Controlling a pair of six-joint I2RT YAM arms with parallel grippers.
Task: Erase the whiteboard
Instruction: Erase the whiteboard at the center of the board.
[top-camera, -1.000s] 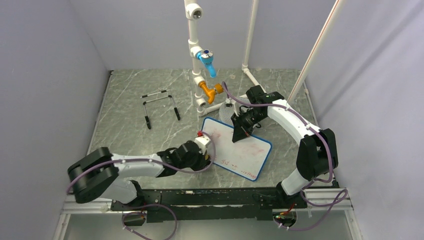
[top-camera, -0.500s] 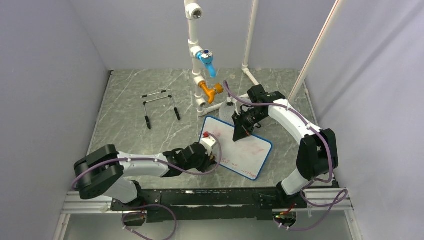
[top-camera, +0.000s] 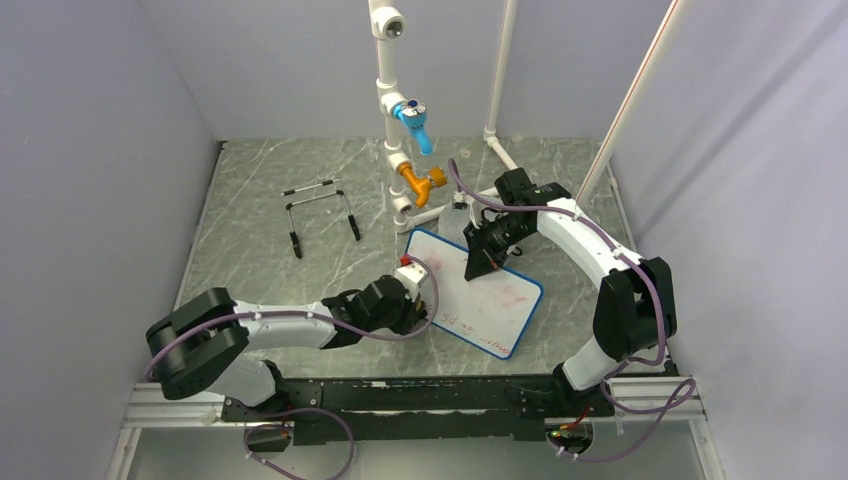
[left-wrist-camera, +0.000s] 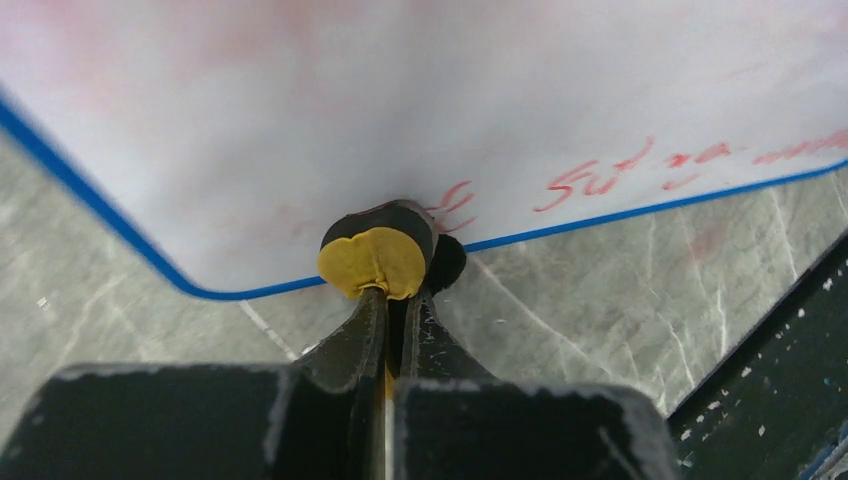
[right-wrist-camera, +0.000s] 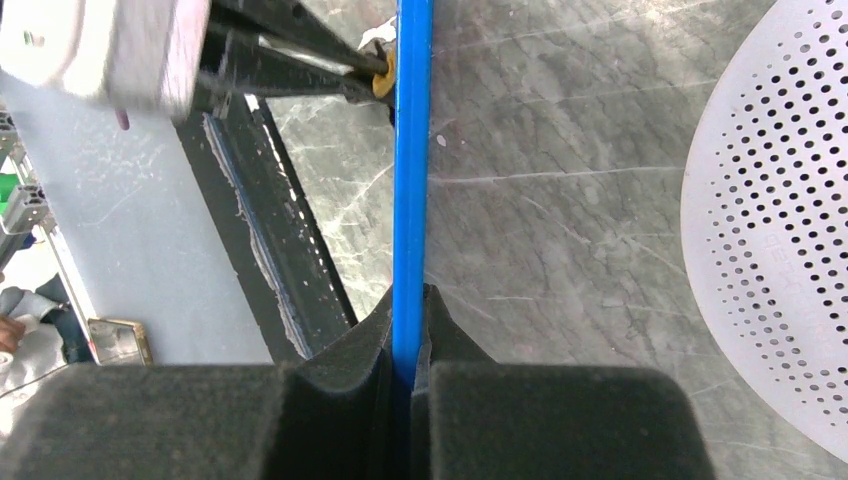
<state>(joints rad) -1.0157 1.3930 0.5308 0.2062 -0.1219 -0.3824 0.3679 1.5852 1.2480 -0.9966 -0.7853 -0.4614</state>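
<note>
The left gripper (left-wrist-camera: 396, 300) shifts slightly, pinching a yellow eraser (left-wrist-camera: 374, 260) at the whiteboard (top-camera: 497, 300) edge just ahead, red writing unerased beside it, while the right gripper (right-wrist-camera: 410, 305) clamps the board's rim.

The only writing is a line of red handwriting (left-wrist-camera: 600, 175) on the whiteboard (left-wrist-camera: 480, 90), running along its blue-framed edge; in the left wrist view the first scrawl sits just beside the yellow-faced eraser (left-wrist-camera: 375, 262) pinched in the left gripper (left-wrist-camera: 395, 292); the next group looks like "5w" or "Sw", though that is unsure; the strokes further right are too loose to read; from the top camera the line shows only as tiny red marks; faint raised characters on the perforated grey disc (right-wrist-camera: 790, 200) are too blurred to make out.
</note>
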